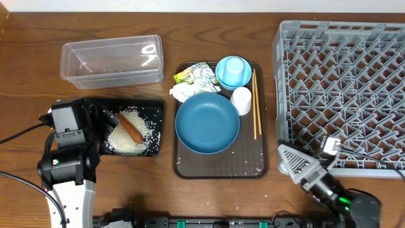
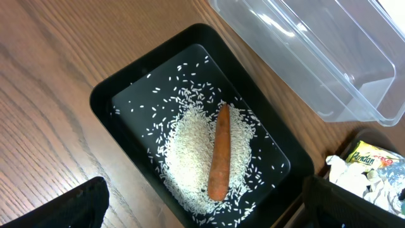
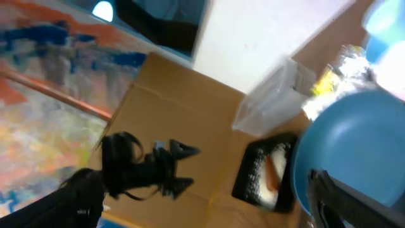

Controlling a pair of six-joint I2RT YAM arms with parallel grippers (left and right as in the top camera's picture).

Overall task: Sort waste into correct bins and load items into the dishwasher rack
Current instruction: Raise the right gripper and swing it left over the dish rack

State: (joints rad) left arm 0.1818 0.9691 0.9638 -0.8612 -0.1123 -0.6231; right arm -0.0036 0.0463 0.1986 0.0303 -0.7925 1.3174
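From overhead, the brown serving tray sits mid-table, with the dishwasher rack at its 3 o'clock, the black tray at 9 and the clear tub at 10. On it are one dark blue bowl and, from that bowl's 11 to 2 o'clock, one tissue, one wrapper, a light blue cup standing in a light blue bowl, and a white cup; two chopsticks lie along the 3 o'clock edge. The black tray holds a heap of rice and one carrot. The left gripper hangs over that tray's 9 o'clock end; the right gripper is off the rack's 7 o'clock corner. In the left wrist view the fingers stand wide apart, nothing between them, the carrot lying on the rice below. The right wrist view is blurred; its fingers are spread wide too, holding nothing.
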